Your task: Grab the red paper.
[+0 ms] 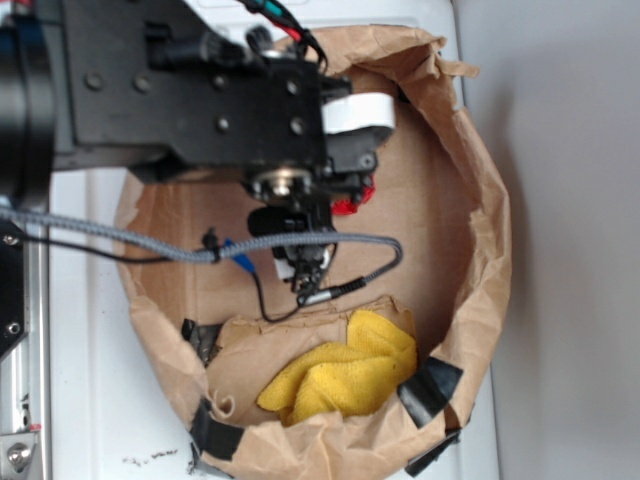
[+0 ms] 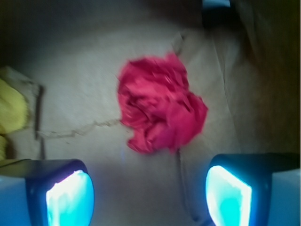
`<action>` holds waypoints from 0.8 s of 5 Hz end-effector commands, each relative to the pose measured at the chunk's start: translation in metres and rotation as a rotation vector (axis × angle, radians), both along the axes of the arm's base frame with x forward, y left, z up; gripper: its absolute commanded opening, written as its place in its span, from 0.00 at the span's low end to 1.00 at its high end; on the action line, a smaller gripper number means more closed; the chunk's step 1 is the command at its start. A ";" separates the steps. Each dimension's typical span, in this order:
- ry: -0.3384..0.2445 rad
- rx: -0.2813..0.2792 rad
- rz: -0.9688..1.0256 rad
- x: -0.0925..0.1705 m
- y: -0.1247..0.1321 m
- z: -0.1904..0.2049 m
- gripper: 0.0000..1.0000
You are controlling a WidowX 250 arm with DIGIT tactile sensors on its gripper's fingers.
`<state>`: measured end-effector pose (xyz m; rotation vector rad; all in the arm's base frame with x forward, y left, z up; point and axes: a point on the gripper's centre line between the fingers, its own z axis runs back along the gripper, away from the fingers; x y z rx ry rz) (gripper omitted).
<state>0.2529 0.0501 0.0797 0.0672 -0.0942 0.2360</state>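
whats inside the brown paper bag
The red paper lies crumpled on the floor of the brown paper bag, and a yellow cloth sits near one wall. The arm covers part of the floor in the exterior view.

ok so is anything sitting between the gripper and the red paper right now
Nothing visible. In the wrist view the red paper lies on bare brown paper bag floor, ahead of the open gripper. The yellow cloth sits off to the side, outside that path.
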 end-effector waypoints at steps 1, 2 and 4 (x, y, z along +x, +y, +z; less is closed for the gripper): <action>-0.027 0.017 0.048 0.019 0.022 0.003 1.00; -0.025 0.045 0.045 0.021 0.032 0.004 1.00; -0.052 0.030 0.071 0.023 0.034 0.014 1.00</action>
